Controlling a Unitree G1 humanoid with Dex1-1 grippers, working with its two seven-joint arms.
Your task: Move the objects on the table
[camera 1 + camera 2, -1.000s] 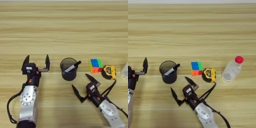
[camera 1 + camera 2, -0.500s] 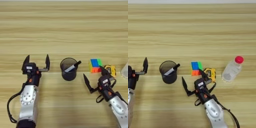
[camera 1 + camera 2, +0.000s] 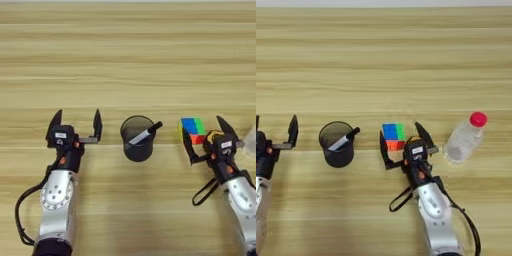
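Observation:
A black mesh pen cup (image 3: 137, 140) stands at the table's middle, with a black-and-white marker (image 3: 145, 134) leaning out of it to the right. Just right of it lies a small multicoloured puzzle cube (image 3: 192, 130). My right gripper (image 3: 205, 136) is open, one finger left of the cube's near corner and the other to its right. It covers the yellow tape measure (image 3: 213, 135), of which only a sliver shows. My left gripper (image 3: 76, 125) stands open left of the cup, holding nothing.
A clear plastic bottle with a red cap (image 3: 464, 139) stands just right of the right gripper. The light wooden table (image 3: 128, 60) stretches away bare behind the objects. A black cable loops beside each forearm.
My right gripper has moved forward and to the right, from in front of the cup up to the cube and over the tape measure. The left arm has not moved.

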